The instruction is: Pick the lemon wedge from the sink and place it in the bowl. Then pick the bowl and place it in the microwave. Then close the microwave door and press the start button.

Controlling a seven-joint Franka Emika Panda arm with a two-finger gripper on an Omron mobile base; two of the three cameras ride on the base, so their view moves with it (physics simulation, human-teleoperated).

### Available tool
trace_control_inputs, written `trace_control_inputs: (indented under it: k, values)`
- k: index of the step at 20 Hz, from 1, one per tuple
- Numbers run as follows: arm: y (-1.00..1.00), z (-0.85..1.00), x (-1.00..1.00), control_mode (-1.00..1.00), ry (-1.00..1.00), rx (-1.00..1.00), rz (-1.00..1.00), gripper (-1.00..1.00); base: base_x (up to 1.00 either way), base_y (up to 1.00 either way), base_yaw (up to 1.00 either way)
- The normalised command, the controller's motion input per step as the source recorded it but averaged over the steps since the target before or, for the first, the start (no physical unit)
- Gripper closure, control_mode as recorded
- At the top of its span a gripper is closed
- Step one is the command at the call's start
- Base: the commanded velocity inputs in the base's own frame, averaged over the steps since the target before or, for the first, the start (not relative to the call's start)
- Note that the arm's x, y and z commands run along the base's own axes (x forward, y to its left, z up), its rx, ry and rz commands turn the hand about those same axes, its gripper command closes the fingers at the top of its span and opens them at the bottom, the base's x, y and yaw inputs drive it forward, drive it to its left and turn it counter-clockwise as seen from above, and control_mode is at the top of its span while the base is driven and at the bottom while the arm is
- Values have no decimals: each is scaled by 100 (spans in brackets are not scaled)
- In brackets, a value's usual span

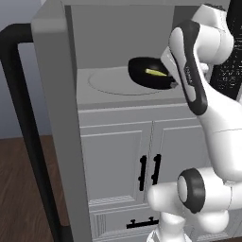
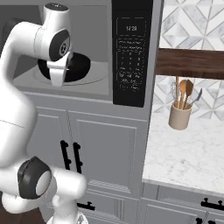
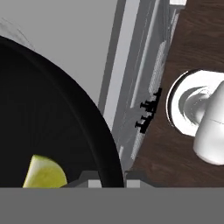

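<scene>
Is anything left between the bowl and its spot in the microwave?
Nothing visible. The bowl, with the lemon wedge inside, is already within the microwave cavity, over the right part of the turntable. The gripper is shut on the bowl's rim, and the microwave door stands open.

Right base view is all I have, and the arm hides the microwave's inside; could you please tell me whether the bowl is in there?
Observer: Yes, the black bowl is inside the microwave, over the turntable.
Operator: Is the lemon in it?
Observer: The lemon wedge lies in the bowl.
Operator: Has the claw let go?
Observer: No, the claw is shut on the bowl's rim.
Operator: And the door?
Observer: The microwave door stands wide open at the left.
</scene>
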Motion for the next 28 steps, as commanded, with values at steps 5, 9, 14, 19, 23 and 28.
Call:
trace_control_inputs:
  k: [5,9,14,19,23,28]
  values:
    - [15,-43,45,-100,-3,-12,0,100,0,0,0]
    - [8,-38,42,-100,-5,-7,0,100,0,0,0]
    - [0,-13,46,-100,-6,-2,0,100,0,0,0]
    - [0,-6,37,-100,-7,0,0,100,0,0,0]
    - [1,-9,37,-100,-4,0,0,100,0,0,0]
    - [7,-18,15,-100,-4,-1,0,-100,0,0,0]
